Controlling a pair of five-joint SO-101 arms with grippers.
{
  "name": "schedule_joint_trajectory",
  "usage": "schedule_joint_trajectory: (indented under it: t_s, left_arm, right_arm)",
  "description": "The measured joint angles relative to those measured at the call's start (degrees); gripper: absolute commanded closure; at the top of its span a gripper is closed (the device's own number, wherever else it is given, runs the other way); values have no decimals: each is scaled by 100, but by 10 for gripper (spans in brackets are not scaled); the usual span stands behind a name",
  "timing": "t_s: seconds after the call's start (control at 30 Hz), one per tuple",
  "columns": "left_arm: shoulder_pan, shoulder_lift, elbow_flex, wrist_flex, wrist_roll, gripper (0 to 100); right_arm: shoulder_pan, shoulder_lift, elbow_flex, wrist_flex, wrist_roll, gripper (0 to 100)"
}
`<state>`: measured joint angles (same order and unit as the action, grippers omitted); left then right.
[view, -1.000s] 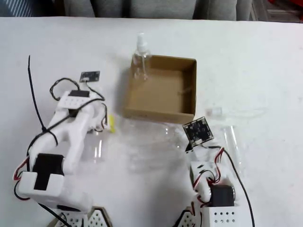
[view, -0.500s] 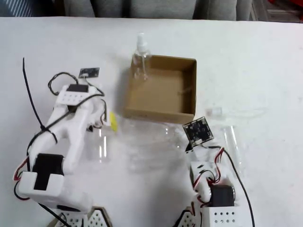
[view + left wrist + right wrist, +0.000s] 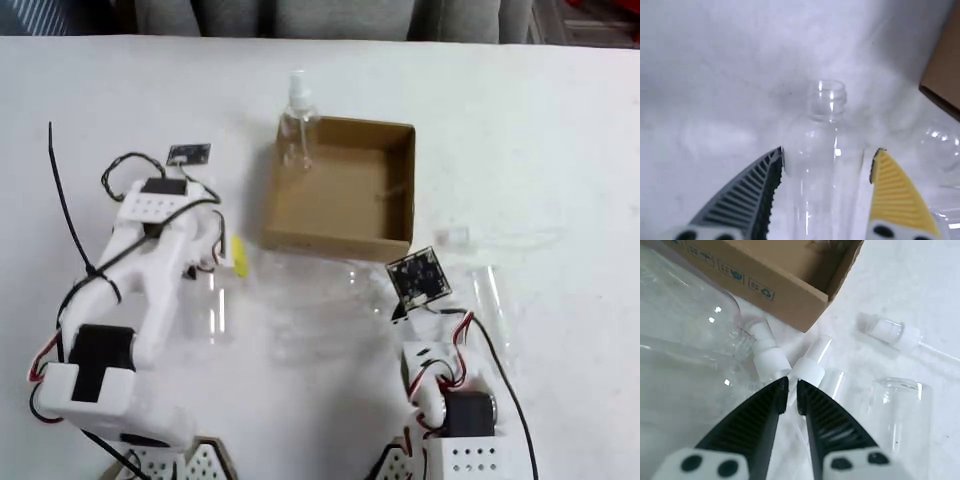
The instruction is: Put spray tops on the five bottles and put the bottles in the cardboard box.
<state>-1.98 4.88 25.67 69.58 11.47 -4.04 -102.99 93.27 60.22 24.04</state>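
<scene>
On the left, the left gripper (image 3: 829,152) has nudged a little farther out across the table and now sits still, its grey and yellow jaws spread to either side of an uncapped clear bottle (image 3: 826,100) lying on the table. They bracket it closely but a sliver of gap shows on the yellow side, so this looks like lining up for a grasp. In the middle, the cardboard box (image 3: 340,240) is unmoved, with one capped bottle (image 3: 297,125) upright at its far left corner — inside or just behind, I cannot tell. On the right, the right gripper (image 3: 790,385) has not stirred. Its black jaws are all but closed, tips just beside a white spray top (image 3: 807,369), with a loose spray top (image 3: 887,330) lying beyond. Most of the capping and boxing is left to do.
</scene>
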Motion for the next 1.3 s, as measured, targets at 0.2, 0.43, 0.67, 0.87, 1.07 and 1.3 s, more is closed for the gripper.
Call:
schedule_joint_trajectory:
  t_s: [0.2,0.43,0.67,0.87,1.07,1.3]
  left_arm:
    - [0,0,0,0,0,725]
    - [0,0,0,0,0,725]
    - [0,0,0,0,0,725]
    - [0,0,0,0,0,725]
    - [0,0,0,0,0,725]
    - [-53,0,-273,0,0,725]
  right_arm:
    - [0,0,0,0,0,982]
    - [0,0,0,0,0,982]
    - [0,0,0,0,0,982]
    - [0,0,0,0,0,982]
    - [0,0,0,0,0,982]
    - [0,0,0,0,0,982]
